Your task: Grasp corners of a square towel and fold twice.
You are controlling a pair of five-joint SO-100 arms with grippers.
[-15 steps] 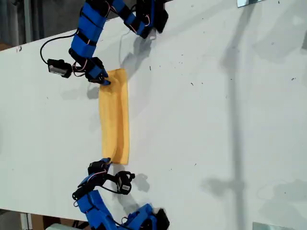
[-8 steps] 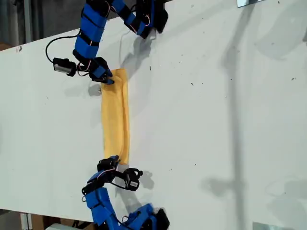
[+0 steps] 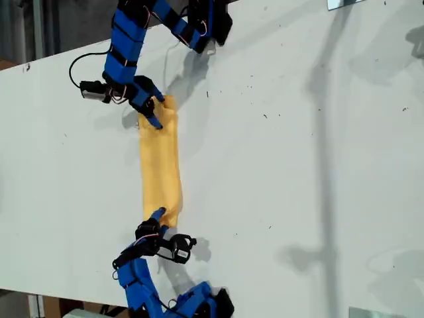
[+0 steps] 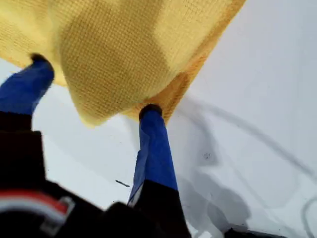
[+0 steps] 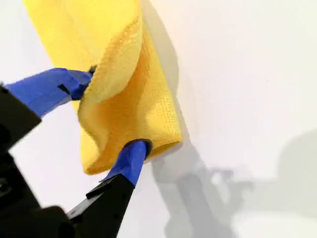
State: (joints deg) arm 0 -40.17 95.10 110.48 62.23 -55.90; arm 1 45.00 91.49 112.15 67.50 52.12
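Since a second ago the towel (image 3: pixel 161 165), a narrow strip on the bench (image 3: pixel 298 165), has stayed in about the same place, both ends being let go. My second tool (image 5: pixel 116 110) straddles one bunched end; my first tool (image 4: pixel 95 84) straddles the other, and both are opening. This looks like the end of a fold, so the next move calls for backing off, then tidying the fold.

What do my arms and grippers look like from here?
Both arms are built of bright blue printed segments joined by black motor blocks, with thin black cables looping beside them and a small black camera module at each wrist. My first gripper and my second gripper each have slim blue fingers on black bases; a red-and-white label shows in the first wrist view.
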